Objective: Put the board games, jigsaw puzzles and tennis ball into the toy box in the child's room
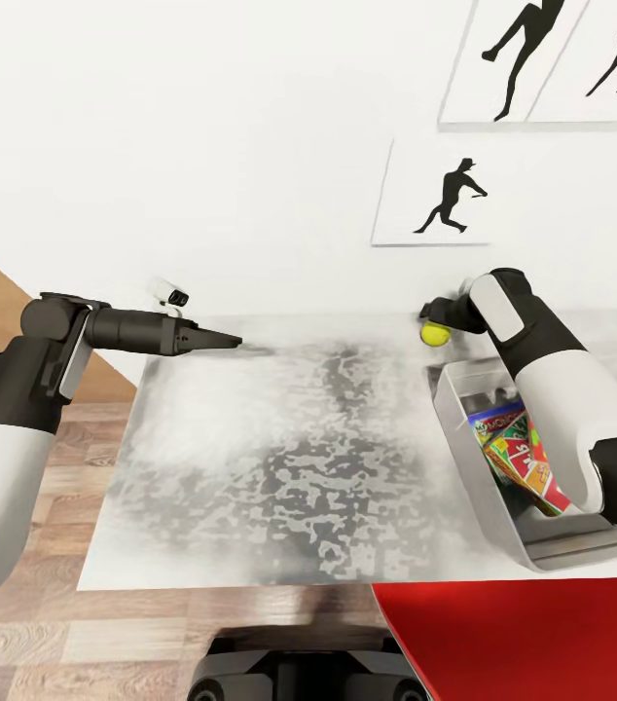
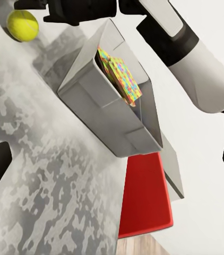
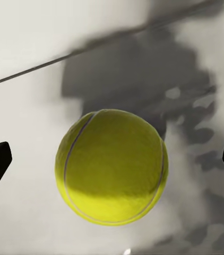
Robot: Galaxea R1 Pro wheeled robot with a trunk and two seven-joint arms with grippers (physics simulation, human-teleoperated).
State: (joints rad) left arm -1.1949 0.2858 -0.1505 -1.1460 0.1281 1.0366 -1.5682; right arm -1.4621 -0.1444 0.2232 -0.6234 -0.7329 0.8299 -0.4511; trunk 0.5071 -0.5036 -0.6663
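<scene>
The yellow-green tennis ball (image 1: pixel 435 334) (image 2: pixel 22 25) rests on the light-grey table (image 1: pixel 250 467) near its far edge, just left of the toy box. My right gripper (image 1: pixel 435 316) (image 3: pixel 112 164) hovers over the tennis ball (image 3: pixel 112 167), open, fingers wide on either side and not touching it. The translucent grey toy box (image 1: pixel 464 458) (image 2: pixel 98 114) stands at the table's right end. A green-orange-red board game (image 1: pixel 518 453) leans inside it, and a jigsaw puzzle (image 2: pixel 121 78) shows inside too. My left gripper (image 1: pixel 231 341) (image 2: pixel 112 162) is open and empty above the table's far left.
A red flat surface (image 1: pixel 523 633) (image 2: pixel 144 196) lies below the table's near right corner. Black silhouette pictures (image 1: pixel 440 195) hang on the white wall behind. Wood floor (image 1: pixel 36 604) shows past the table's left edge.
</scene>
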